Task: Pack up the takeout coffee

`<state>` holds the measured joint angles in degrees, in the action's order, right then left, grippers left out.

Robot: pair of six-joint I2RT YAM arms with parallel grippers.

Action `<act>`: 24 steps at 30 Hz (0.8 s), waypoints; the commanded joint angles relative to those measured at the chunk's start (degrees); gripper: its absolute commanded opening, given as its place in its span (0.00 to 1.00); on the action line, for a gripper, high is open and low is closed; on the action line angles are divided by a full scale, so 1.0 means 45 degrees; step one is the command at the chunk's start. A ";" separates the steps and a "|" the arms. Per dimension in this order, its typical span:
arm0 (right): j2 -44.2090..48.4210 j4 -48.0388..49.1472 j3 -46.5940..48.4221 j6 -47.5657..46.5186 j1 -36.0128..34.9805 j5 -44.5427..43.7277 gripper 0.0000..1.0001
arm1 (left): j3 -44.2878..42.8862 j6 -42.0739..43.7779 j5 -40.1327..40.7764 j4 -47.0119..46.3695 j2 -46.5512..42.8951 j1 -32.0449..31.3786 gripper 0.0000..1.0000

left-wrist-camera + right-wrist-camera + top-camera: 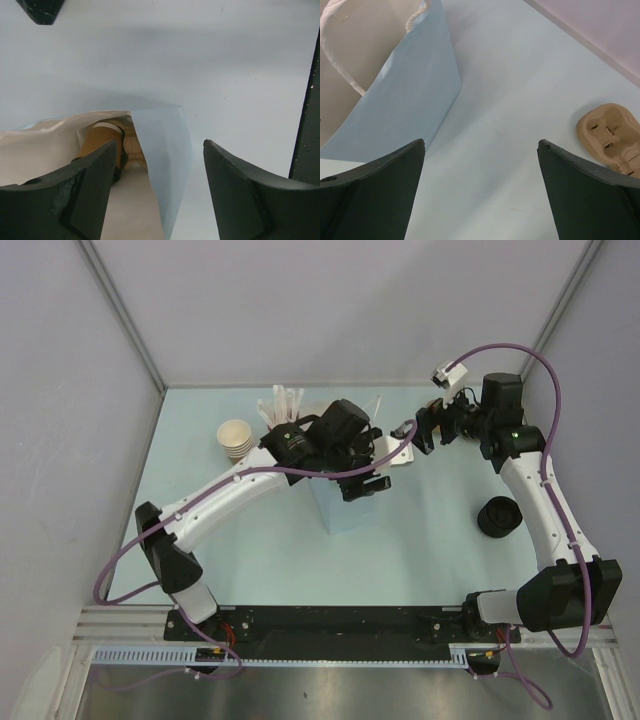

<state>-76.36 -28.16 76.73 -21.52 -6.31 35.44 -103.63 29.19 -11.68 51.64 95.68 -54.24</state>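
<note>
The open pale blue bag [335, 508] holds the coffee [100, 142], which lies tilted inside with its black lid lowest, while a stack of tan cups [237, 437] and a cup with straws [282, 403] stand behind the bag. The pale blue table [420, 550], walled in pale grey [330, 310], also bears a pulp carrier [610, 132] and a black round thing [498, 517]. The left gripper [160, 145] hangs over the bag's mouth, jaws wide and holding nothing, the coffee just past its one finger; the right gripper [481, 142] stands wide and bare beside the bag.
</note>
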 commanded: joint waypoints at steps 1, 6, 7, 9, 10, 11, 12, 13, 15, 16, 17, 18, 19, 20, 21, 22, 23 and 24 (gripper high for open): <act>-0.0044 0.0106 0.0020 -0.0140 -0.0005 0.0308 0.99 | -0.0036 0.0115 0.0038 -0.0713 0.0222 0.0022 0.70; -0.0082 0.0125 0.0020 -0.0179 -0.0024 0.0308 1.00 | -0.0037 0.0076 -0.0119 -0.0674 0.0301 0.0022 0.47; -0.0083 0.0126 0.0039 -0.0179 -0.0025 0.0308 1.00 | -0.0017 0.0076 -0.0138 -0.0635 0.0301 0.0022 0.43; -0.0121 0.0126 0.0039 -0.0179 -0.0044 0.0308 1.00 | 0.0099 0.0134 -0.0158 -0.0538 0.0184 0.0022 0.35; -0.0122 0.0106 0.0039 -0.0198 -0.0044 0.0288 1.00 | 0.0139 0.0154 -0.0158 -0.0518 0.0145 0.0022 0.32; -0.0141 0.0106 0.0039 -0.0199 -0.0063 0.0288 1.00 | 0.0178 0.0173 -0.0177 -0.0441 0.0086 0.0022 0.27; -0.0141 0.0106 0.0039 -0.0199 -0.0102 0.0288 1.00 | 0.0236 0.0193 -0.0197 -0.0401 0.0028 0.0022 0.24; -0.0160 0.0106 0.0039 -0.0199 -0.0103 0.0269 1.00 | 0.0276 0.0193 -0.0216 -0.0381 -0.0089 0.0022 0.22; -0.0141 0.0106 0.0039 -0.0199 -0.0103 0.0269 1.00 | 0.0354 0.0252 -0.0197 -0.0264 -0.0226 0.0022 0.17; -0.0160 0.0125 0.0039 -0.0199 -0.0122 0.0269 1.00 | 0.0373 0.0290 -0.0158 -0.0187 -0.0323 0.0022 0.15; -0.0122 0.0106 0.0039 -0.0179 -0.0122 0.0269 1.00 | 0.0393 0.0310 -0.0138 -0.0128 -0.0382 0.0022 0.11; -0.0180 0.0106 0.0039 -0.0160 -0.0122 0.0269 1.00 | 0.0413 0.0330 -0.0080 -0.0069 -0.0422 0.0022 0.09; -0.0180 0.0106 0.0039 -0.0179 -0.0122 0.0269 1.00 | 0.0432 0.0349 -0.0041 -0.0011 -0.0461 0.0022 0.07; -0.0200 0.0125 0.0020 -0.0179 -0.0122 0.0249 1.00 | 0.0452 0.0388 -0.0041 0.0087 -0.0577 0.0022 0.04; -0.0219 0.0126 0.0039 -0.0179 -0.0122 0.0269 1.00 | 0.0471 0.0408 -0.0021 0.0165 -0.0598 0.0022 0.03; -0.0200 0.0106 0.0039 -0.0179 -0.0122 0.0269 1.00 | 0.0471 0.0427 -0.0002 0.0185 -0.0656 0.0022 0.02; -0.0219 0.0106 0.0039 -0.0179 -0.0161 0.0249 1.00 | 0.0491 0.0447 0.0018 0.0282 -0.0734 0.0022 0.01; -0.0219 0.0125 0.0020 -0.0179 -0.0142 0.0249 1.00 | 0.0530 0.0486 -0.0001 0.0341 -0.0773 0.0022 0.01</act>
<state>-77.25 -28.49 76.73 -21.69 -6.59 35.46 -101.78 30.04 -11.68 51.86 95.85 -54.24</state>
